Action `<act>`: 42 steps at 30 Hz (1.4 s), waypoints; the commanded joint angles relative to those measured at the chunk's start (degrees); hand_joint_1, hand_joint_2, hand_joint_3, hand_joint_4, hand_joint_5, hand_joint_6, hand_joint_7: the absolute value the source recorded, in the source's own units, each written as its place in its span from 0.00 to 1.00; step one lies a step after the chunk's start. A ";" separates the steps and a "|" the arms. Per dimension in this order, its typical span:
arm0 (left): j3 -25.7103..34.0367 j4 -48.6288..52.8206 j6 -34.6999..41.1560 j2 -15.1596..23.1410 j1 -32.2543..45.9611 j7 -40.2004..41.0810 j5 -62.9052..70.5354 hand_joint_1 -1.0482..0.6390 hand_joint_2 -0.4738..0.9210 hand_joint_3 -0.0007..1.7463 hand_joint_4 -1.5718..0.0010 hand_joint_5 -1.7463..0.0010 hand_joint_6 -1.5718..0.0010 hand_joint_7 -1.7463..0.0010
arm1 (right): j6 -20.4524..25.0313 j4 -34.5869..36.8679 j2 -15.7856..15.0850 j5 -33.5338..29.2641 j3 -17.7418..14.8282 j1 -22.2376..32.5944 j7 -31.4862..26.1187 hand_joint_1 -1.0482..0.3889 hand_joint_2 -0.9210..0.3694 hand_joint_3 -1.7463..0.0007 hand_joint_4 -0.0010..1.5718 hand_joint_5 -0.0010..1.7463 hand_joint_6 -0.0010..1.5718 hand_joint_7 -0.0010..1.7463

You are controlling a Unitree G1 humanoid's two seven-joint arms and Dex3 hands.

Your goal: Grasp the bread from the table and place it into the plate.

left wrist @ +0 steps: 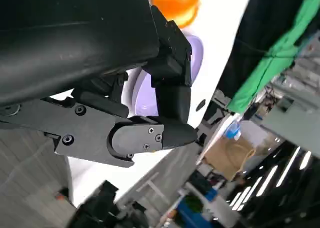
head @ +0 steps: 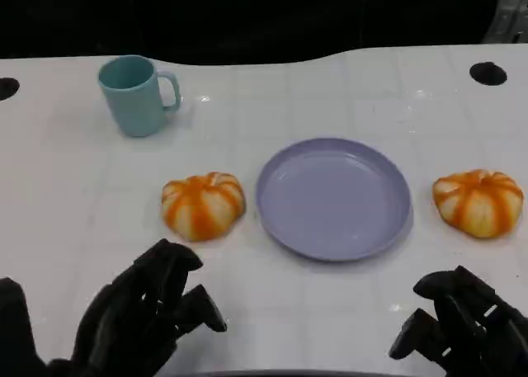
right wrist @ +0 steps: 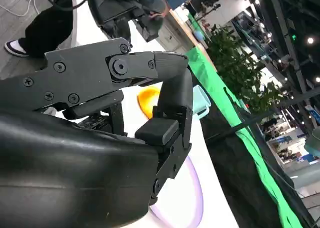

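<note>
We see two bread rolls: left bread (head: 203, 204) at 9 o'clock of the purple plate (head: 333, 197), just beside its rim; right bread (head: 479, 201) at 3 o'clock, apart. Teal mug (head: 134, 94) at 10. Left hand (head: 144, 315) & right hand (head: 462, 323) hold nothing, fingers loosely curled, apart.

No readable text, labels, numbers (mug, plate, table all plain).
</note>
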 commanded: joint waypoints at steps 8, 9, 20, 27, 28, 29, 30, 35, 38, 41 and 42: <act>-4.89 8.44 -32.47 7.54 -5.84 -8.50 21.49 0.25 1.00 0.07 0.72 0.56 0.67 0.89 | -0.66 -0.95 -0.19 0.27 -0.26 -0.12 -0.52 0.35 0.00 0.87 0.38 0.87 0.40 0.60; -5.14 8.52 -33.68 8.32 -6.41 -8.12 23.22 0.25 1.00 0.07 0.73 0.57 0.67 0.90 | -0.66 -0.99 -0.20 0.20 -0.26 -0.12 -0.60 0.35 0.00 0.87 0.38 0.87 0.40 0.60; -7.16 9.39 -43.57 17.86 -15.01 -1.02 44.22 0.29 0.96 0.00 0.90 0.74 0.78 1.00 | -1.31 -0.94 -0.33 -0.50 0.02 -0.14 -0.63 0.34 0.00 0.86 0.37 0.89 0.40 0.60; -10.67 8.19 -42.00 23.07 -20.90 5.00 64.10 0.29 0.92 0.00 0.99 0.78 0.83 1.00 | -0.74 -1.25 -0.24 0.05 -0.07 0.03 -0.91 0.34 0.00 0.87 0.36 0.89 0.40 0.60; -11.31 7.92 -41.17 23.28 -21.38 5.50 66.12 0.29 0.92 0.00 1.00 0.80 0.85 1.00 | -0.67 -1.29 -0.28 0.11 -0.08 0.05 -0.91 0.34 0.00 0.87 0.36 0.89 0.40 0.60; -12.28 7.63 -39.83 23.35 -22.15 5.63 68.35 0.29 0.92 0.00 1.00 0.81 0.86 1.00 | -0.64 -1.38 -0.28 0.09 -0.06 0.12 -0.99 0.34 0.00 0.87 0.36 0.89 0.40 0.60; -13.18 7.53 -38.78 23.35 -22.86 5.96 70.37 0.31 0.91 0.00 1.00 0.83 0.86 1.00 | -0.65 -1.46 -0.27 0.06 -0.03 0.18 -1.06 0.35 0.00 0.87 0.36 0.89 0.40 0.60; -17.58 8.05 -33.65 23.13 -26.14 5.95 77.92 0.34 0.88 0.00 1.00 0.87 0.86 1.00 | -0.92 -1.64 -0.34 -0.12 0.13 0.38 -1.01 0.34 0.00 0.87 0.36 0.89 0.40 0.60; -20.25 9.42 -30.04 22.36 -28.20 5.17 81.03 0.37 0.88 0.00 1.00 0.88 0.86 1.00 | -1.26 -1.89 -0.29 -0.51 0.25 0.58 -1.16 0.34 0.00 0.87 0.36 0.89 0.40 0.60; -23.62 15.14 -28.09 21.10 -31.97 5.18 82.71 0.41 0.87 0.00 1.00 0.90 0.87 1.00 | -1.04 -1.92 -0.21 0.10 0.00 0.80 -1.07 0.35 0.00 0.87 0.36 0.89 0.39 0.60; -24.71 17.83 -27.67 20.59 -33.46 5.60 83.19 0.42 0.87 0.00 0.99 0.91 0.87 1.00 | -0.98 -2.08 -0.20 0.06 0.00 0.98 -1.24 0.35 0.00 0.87 0.36 0.88 0.40 0.59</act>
